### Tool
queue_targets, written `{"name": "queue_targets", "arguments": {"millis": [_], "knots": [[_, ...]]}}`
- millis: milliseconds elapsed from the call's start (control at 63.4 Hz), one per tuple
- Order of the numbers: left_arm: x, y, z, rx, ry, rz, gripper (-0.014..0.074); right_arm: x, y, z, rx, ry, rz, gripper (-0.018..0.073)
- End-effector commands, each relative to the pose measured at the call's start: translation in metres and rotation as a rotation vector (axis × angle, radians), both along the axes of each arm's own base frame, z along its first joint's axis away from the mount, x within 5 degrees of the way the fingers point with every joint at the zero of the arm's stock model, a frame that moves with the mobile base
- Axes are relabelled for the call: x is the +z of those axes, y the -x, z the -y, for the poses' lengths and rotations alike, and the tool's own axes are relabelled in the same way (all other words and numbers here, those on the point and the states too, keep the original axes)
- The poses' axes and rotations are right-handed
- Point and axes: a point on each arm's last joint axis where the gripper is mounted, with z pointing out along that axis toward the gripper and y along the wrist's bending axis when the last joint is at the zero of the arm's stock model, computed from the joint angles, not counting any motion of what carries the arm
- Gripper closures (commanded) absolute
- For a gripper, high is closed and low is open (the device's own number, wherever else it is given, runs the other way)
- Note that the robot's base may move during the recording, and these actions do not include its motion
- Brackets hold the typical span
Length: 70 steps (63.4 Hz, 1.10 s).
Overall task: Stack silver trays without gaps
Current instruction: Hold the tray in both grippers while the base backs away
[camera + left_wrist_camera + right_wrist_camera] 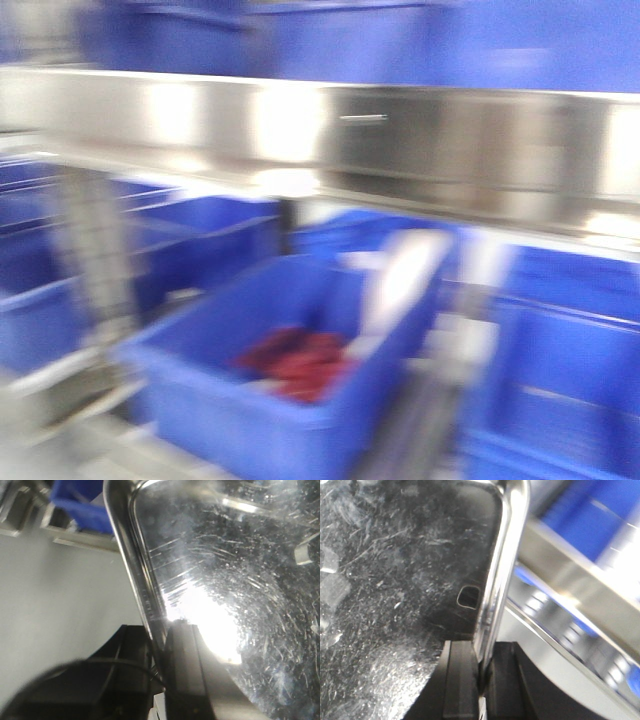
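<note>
A silver tray fills both wrist views, its scratched shiny floor [240, 580] lit by a bright glare. My left gripper [161, 640] is shut on the tray's left rim [132, 560], one black finger outside and one inside the wall. My right gripper [482, 655] is shut on the tray's right rim [505, 555], a black finger on each side of it. The tray floor [395, 580] lies left of that rim. In the blurred front view no tray and no gripper can be made out.
The front view is motion-blurred. A long brushed-steel shelf rail [400, 140] runs across the top, with blue bins above it. A blue plastic bin [270, 390] holding something red [300, 362] stands below, with more blue bins [570, 340] around it. A pale surface [60, 600] lies left of the tray.
</note>
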Motion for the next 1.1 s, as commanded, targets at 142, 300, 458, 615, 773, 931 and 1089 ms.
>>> {"name": "queue_targets", "arguments": {"millis": [142,300,458,615,773,931,1089], "knots": [[0.0088,0.0104,-0.0036,-0.062,-0.017,0.003,0.0644,0.0257,0.0021,0.0011,0.052,-0.084,0.148,0.0505],[0.0088,0.0104,-0.0036,-0.062,-0.017,0.003,0.0644,0.0257,0.0021,0.0011,0.052,-0.084,0.148,0.0505],[0.0088,0.0104,-0.0036,-0.062,-0.017,0.003,0.0644,0.0257,0.0021,0.0011,0.052,-0.084,0.148,0.0505],[0.0088,0.0104,-0.0036,-0.062,-0.017,0.003,0.0644,0.0257,0.0021,0.0011,0.052,-0.084,0.148,0.0505],[0.0088,0.0104,-0.0036,-0.062,-0.017,0.003,0.0644,0.0257,0.0021,0.0011,0.052,-0.084,0.148,0.0505],[0.0088,0.0104,-0.0036,-0.062,-0.017,0.003,0.0644,0.0257,0.0021,0.0011,0.052,-0.084,0.148,0.0505],[0.0088,0.0104,-0.0036,-0.062,-0.017,0.003,0.0644,0.0257,0.0021,0.0011,0.052,-0.084,0.148,0.0505]]}}
